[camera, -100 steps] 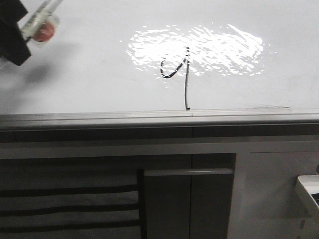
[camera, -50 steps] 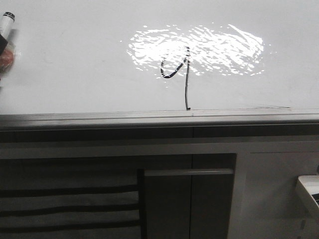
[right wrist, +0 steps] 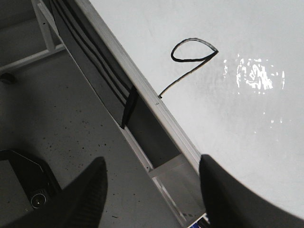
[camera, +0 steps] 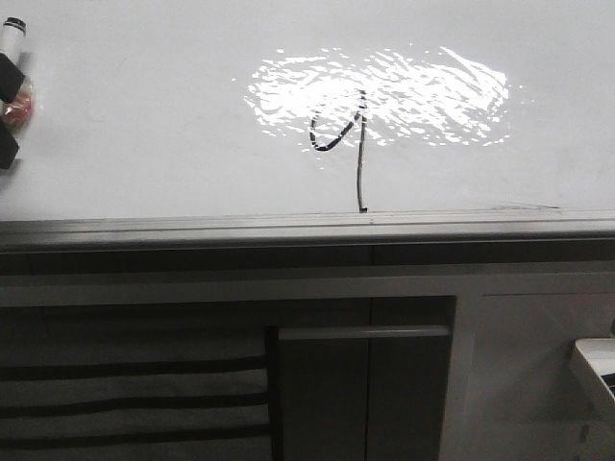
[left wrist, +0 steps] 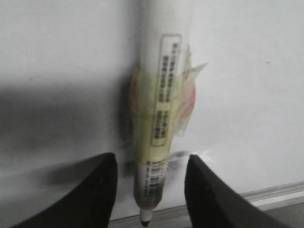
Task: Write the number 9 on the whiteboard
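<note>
The whiteboard (camera: pixel 144 144) fills the upper front view, with a bright glare patch. The number 9 (camera: pixel 359 168) is drawn in thin black on it, its tail reaching down to the ledge; it also shows in the right wrist view (right wrist: pixel 190 72). My left gripper (camera: pixel 6 106) sits at the far left edge of the board. In its wrist view the left gripper (left wrist: pixel 152 159) is open, and a white taped marker (left wrist: pixel 164 71) lies between the fingers with a gap on each side. My right gripper (right wrist: pixel 153 160) is open and empty, above the board's edge and the floor.
A grey metal ledge (camera: pixel 288 230) runs along the board's lower edge. Below it stands a dark cabinet with slats (camera: pixel 125 394). A white object (camera: pixel 596 370) pokes in at the lower right. A black device (right wrist: pixel 28 185) rests on the speckled floor.
My left gripper and the marker have moved left, from the upper left of the board to the frame's left edge. The number 9 is unchanged.
</note>
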